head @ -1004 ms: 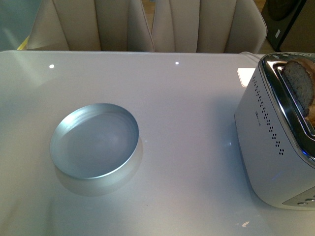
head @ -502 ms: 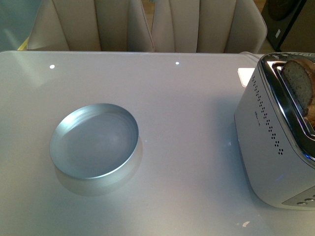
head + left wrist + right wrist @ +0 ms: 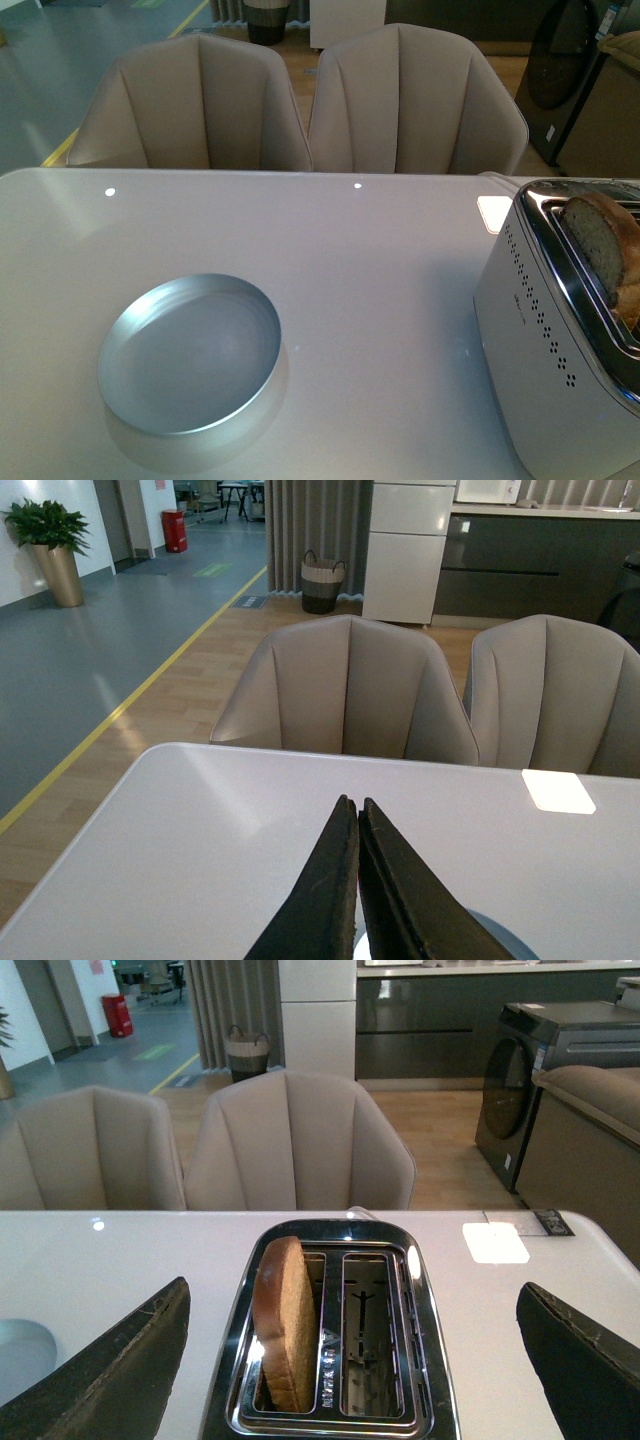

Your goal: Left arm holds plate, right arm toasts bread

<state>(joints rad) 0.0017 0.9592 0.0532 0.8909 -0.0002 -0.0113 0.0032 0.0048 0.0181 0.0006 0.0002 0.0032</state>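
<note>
The pale blue-grey plate [image 3: 190, 355] lies empty on the white table [image 3: 370, 290], front left. One slice of brown bread [image 3: 600, 240] stands upright in a slot of the silver toaster [image 3: 545, 370] at the right edge. Neither arm shows in the front view. In the left wrist view my left gripper [image 3: 352, 802] is shut with nothing between its wedge jaws, above the table; an edge of the plate [image 3: 495, 938] peeks out beneath them. My right gripper [image 3: 355, 1290] hangs wide open over the toaster [image 3: 430, 1360], one finger on each side, clear of the bread [image 3: 283, 1320].
The toaster's second slot [image 3: 362, 1335] holds nothing. Two beige chairs [image 3: 300, 100] stand at the table's far side. A small white square [image 3: 495, 213] lies on the table behind the toaster. The plate's edge [image 3: 20, 1355] shows beside the right gripper's finger.
The front view has tilted up: plate and toaster now sit lower in the picture and more of the chairs shows. Plate, toaster and bread keep their places on the table.
</note>
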